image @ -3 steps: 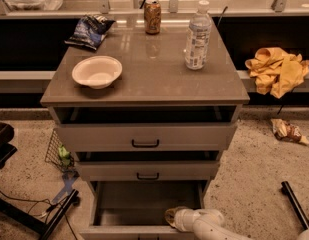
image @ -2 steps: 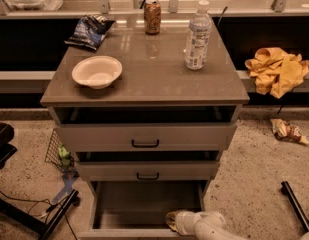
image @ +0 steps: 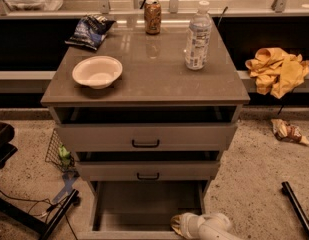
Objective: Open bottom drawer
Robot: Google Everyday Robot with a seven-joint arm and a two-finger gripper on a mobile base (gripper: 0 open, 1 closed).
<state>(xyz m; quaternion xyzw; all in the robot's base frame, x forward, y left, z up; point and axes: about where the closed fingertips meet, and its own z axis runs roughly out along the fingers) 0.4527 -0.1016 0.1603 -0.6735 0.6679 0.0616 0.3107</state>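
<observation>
Since a second ago the claw (image: 180, 225) has moved a little towards the front with the front edge of the bottom drawer (image: 144, 204), and that drawer is pulled out a little further than it was. It is the lowest of three grey drawers in the cabinet, and its plain grey inside lies open to view below the middle drawer (image: 148, 170). The claw is at the drawer's front right, at the bottom edge of the view, on the end of a white arm (image: 214, 228) that comes in from the lower right. The claw is shut; whether it is clamped on anything, I cannot tell. The middle drawer and the top drawer (image: 146, 136) each show a small black handle and a dark gap above the front. On the cabinet's surface (image: 144, 69) a white bowl (image: 97, 71) stands at the left, a clear water bottle (image: 197, 36) stands upright at the right, a drink can (image: 152, 17) stands at the back, and a dark snack bag (image: 90, 30) lies at the back left corner. A yellow cloth (image: 278, 70) lies bunched on the ledge to the right, and a crumpled wrapper (image: 288, 131) lies on the speckled floor (image: 259, 184) below it.
</observation>
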